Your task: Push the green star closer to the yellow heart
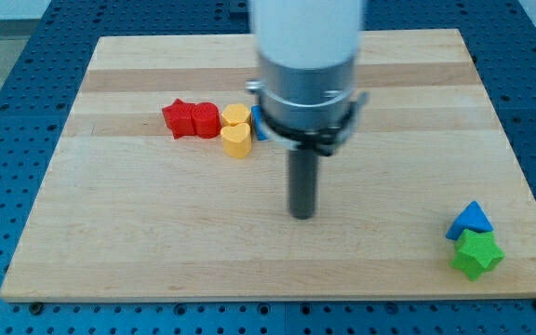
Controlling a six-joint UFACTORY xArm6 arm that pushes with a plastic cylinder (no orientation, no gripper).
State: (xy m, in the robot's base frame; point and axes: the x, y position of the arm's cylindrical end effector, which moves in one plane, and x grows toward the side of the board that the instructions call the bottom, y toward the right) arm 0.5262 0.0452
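the green star (477,253) sits near the worktop's (110,242) bottom right corner, touching the blue triangle (471,220) just above it. the yellow heart (236,140) lies well apart, toward the top left, beside a yellow hexagon (236,115), a red cylinder (206,119) and a red star (180,119). my tip (302,214) stands mid-worktop, between star and heart. there is no hand to spread or pinch, only a rod. judging by this, the tip must get round to the star's far right side.

No readable text anywhere, no labels, brands, numbers or signs on the wooden counter (156,242), on the coloured blocks at upper left and lower right of the frame, or on the arm's pale housing (307,37)
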